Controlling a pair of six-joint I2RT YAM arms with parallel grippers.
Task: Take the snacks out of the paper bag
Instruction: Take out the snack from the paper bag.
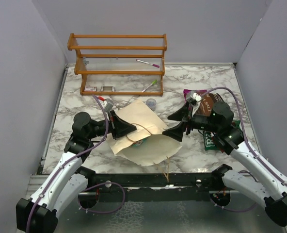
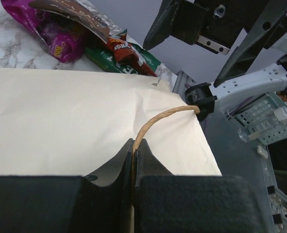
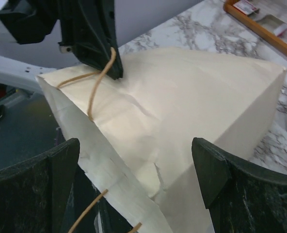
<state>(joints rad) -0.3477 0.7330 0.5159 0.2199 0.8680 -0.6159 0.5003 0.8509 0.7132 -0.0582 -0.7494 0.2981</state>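
The cream paper bag (image 1: 142,119) lies on its side mid-table, mouth toward the near edge. My left gripper (image 1: 133,129) is shut on its tan string handle (image 2: 159,118), pinched between the fingertips (image 2: 142,148). My right gripper (image 1: 166,126) is open and empty, its fingers (image 3: 54,167) spread either side of the bag's mouth edge (image 3: 134,194). A packet (image 1: 139,141) peeks from the bag mouth. Purple (image 2: 56,36), brown (image 2: 80,17), red (image 2: 126,51) and green (image 2: 112,60) snacks lie on the table right of the bag (image 1: 209,104).
A wooden rack (image 1: 118,63) stands at the back. A small clear cup (image 1: 151,103) sits just behind the bag. A second string handle (image 1: 167,167) hangs over the table's near edge. Grey walls close the left, right and back sides.
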